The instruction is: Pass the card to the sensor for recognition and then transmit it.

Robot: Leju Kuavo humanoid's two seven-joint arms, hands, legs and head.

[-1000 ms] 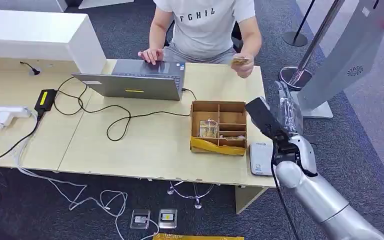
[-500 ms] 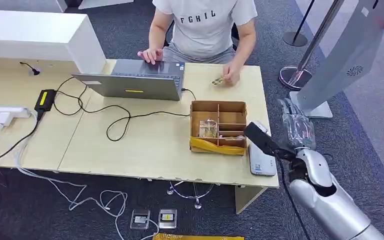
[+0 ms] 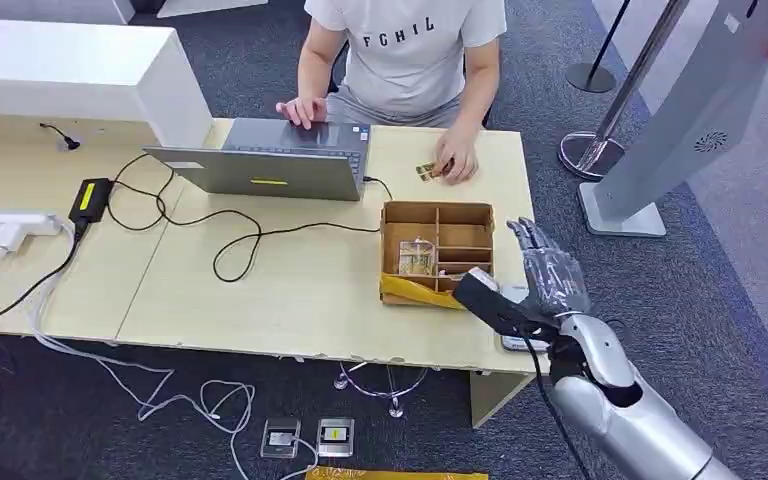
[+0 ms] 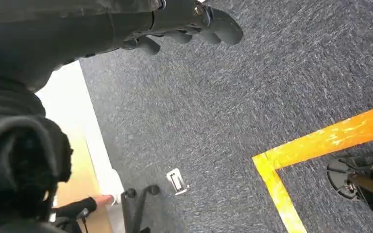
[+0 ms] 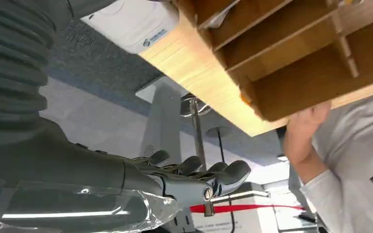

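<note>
The pale wooden table [image 3: 290, 290] spreads in front of me, and a person in a grey T-shirt [image 3: 407, 50] sits at its far side behind a grey laptop [image 3: 270, 160]. Near my right edge of the table stands the divided wooden box [image 3: 437, 255] with yellow tape along its near wall, and just beside it, toward me, lies the white sensor [image 3: 516, 320], flat on the tabletop. My right hand [image 3: 545, 275] hovers over that corner, between the box and the table's edge, empty, fingers stretched out and apart, pointing away from me. My left hand [image 4: 184, 24] hangs over dark carpet [image 4: 252, 97] marked with a yellow tape line [image 4: 320, 145]; its fingers are stretched out and hold nothing. The card [image 3: 427, 169] lies on the far side of the table under the person's hand [image 3: 456, 160], its long axis running roughly along the table's far edge, one end poking out toward the laptop.
</note>
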